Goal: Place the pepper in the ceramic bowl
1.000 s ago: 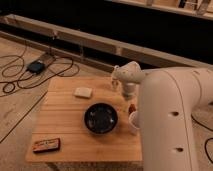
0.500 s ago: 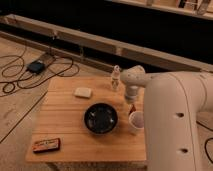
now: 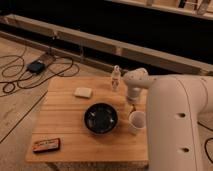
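Right of ceramic bowl [image 3: 101, 118]: gripper [image 3: 132, 104] is hovering at pepper [image 3: 133, 108]; whether wide or narrow, cannot tell. Closing squarely across pepper's middle is looking soundest.

We see a bulky white arm [image 3: 175, 115] reaching in from the right, wrist [image 3: 136, 80] bent down, tool [image 3: 132, 102] low over the bench's [image 3: 65, 125] right side.

Tabletop [image 3: 65, 120]: pale wooden planks, rectangular, centre of the frame.
- Ceramic bowl [image 3: 101, 118]: glossy black, round, middle of the tabletop.
- White cup [image 3: 137, 121]: upright, just right of the bowl.
- Pepper [image 3: 133, 108]: small red-orange sliver above the cup, partly hidden.
- Pale block [image 3: 83, 92]: upper left of the bowl.
- Orange-and-black packet [image 3: 47, 145]: flat, lower left corner.
- Small clear bottle [image 3: 116, 77]: upright, upper edge.
- Pincer [image 3: 132, 103]: low over the pepper, between bottle and cup.
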You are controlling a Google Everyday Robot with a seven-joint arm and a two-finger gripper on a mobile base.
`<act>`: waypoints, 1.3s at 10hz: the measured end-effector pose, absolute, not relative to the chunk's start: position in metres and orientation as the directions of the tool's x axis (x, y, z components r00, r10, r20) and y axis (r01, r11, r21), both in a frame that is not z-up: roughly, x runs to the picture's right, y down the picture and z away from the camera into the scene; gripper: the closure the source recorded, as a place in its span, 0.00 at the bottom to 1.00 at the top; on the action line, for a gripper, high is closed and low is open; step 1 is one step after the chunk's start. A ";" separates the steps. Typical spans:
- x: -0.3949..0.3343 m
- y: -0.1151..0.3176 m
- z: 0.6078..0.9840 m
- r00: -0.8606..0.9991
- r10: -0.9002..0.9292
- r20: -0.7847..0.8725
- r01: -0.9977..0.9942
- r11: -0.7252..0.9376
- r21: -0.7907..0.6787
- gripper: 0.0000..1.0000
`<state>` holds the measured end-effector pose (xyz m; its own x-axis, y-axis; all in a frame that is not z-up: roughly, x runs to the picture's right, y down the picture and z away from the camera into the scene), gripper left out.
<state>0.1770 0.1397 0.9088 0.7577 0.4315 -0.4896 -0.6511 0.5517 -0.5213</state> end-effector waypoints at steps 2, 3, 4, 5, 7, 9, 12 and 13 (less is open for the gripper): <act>0.178 0.140 0.911 0.759 0.436 -0.484 -0.650 0.546 -0.528 0.58; 0.178 0.140 0.912 0.759 0.437 -0.483 -0.651 0.544 -0.530 0.65; 0.179 0.140 0.912 0.760 0.439 -0.480 -0.650 0.542 -0.533 0.78; 0.180 0.139 0.913 0.761 0.440 -0.476 -0.648 0.543 -0.534 0.88; 0.177 0.133 0.913 0.771 0.440 -0.461 -0.637 0.554 -0.537 1.00; 0.171 0.116 0.913 0.793 0.431 -0.430 -0.609 0.587 -0.533 1.00; 0.159 0.083 0.905 0.849 0.358 -0.388 -0.523 0.668 -0.529 1.00; 0.151 0.072 0.902 0.869 0.329 -0.369 -0.487 0.693 -0.531 1.00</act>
<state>0.1508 0.0719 0.9018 0.8694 0.3289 -0.3688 -0.4874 0.6934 -0.5307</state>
